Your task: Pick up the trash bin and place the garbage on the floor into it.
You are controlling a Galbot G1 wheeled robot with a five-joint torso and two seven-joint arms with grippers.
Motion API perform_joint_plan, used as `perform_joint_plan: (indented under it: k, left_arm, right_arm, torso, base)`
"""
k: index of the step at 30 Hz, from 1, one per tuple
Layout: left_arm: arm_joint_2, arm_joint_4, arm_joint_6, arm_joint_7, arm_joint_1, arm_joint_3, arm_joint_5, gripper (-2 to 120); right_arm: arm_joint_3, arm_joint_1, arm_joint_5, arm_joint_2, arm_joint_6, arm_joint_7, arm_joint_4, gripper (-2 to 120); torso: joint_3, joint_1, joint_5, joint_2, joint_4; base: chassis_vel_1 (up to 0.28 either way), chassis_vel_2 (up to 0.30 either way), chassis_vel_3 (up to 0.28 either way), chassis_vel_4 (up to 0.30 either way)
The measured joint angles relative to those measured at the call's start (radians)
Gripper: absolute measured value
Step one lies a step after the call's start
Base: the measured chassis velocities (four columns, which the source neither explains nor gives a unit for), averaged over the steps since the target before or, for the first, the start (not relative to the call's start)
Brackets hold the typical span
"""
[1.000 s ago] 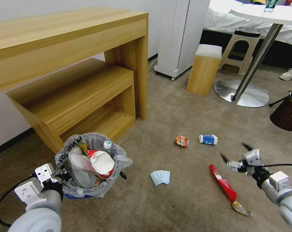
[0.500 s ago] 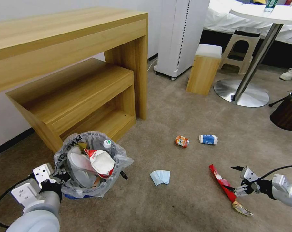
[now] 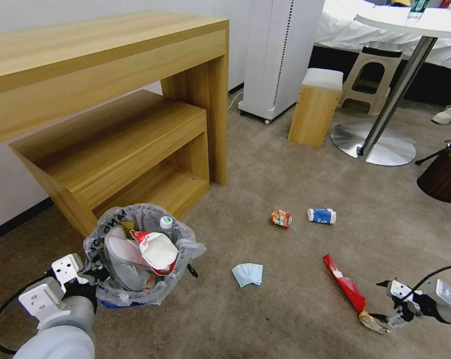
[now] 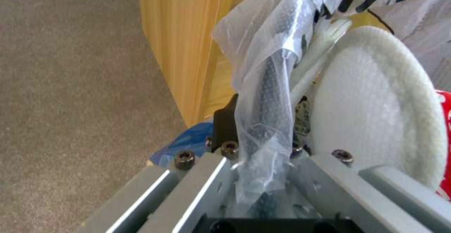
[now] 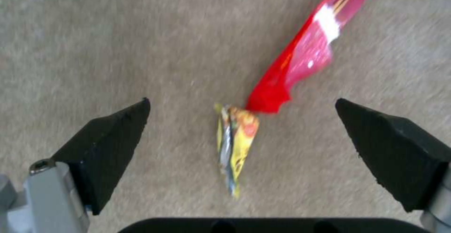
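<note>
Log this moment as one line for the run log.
left gripper: shut on trash bin rim | right gripper: open, low over red wrapper end | floor: tissue, can, cup

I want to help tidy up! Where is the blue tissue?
In the head view the blue tissue lies on the floor, between the trash bin on the robot's left and the red wrapper on its right.

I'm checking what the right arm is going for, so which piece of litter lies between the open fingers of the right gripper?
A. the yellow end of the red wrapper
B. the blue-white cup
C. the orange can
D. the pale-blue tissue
A: the right gripper is open low over the floor, with the red wrapper and its crumpled yellow end between the fingertips.
</note>
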State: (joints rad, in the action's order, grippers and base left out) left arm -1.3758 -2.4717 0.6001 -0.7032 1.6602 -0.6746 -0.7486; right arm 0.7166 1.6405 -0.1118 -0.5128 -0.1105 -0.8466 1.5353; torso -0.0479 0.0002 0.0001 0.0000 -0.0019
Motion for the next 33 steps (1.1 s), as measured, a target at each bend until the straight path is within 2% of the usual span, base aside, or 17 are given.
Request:
perform_joint_plan:
  k: [9,33]
  left_arm:
    - [-0.007,-0.002,-0.002,-0.001,-0.001,0.003,0.011,0]
    - [-0.001,0.004,-0.004,-0.002,0.000,-0.008,0.013,0]
  right_arm:
    - [-0.045,-0.027,0.029,-0.022,0.001,0.051,-0.070,100]
    - [-0.230,-0.180,0.028,-0.102,0.007,0.051,-0.165,100]
  torso:
    - [0.000,0.000,0.0001,0.000,0.0000]
    - [0.000,0.000,-0.0002,0.000,0.0000]
  base:
    - [0.000,0.000,0.000,0.000]
    - [0.000,0.000,0.000,0.000]
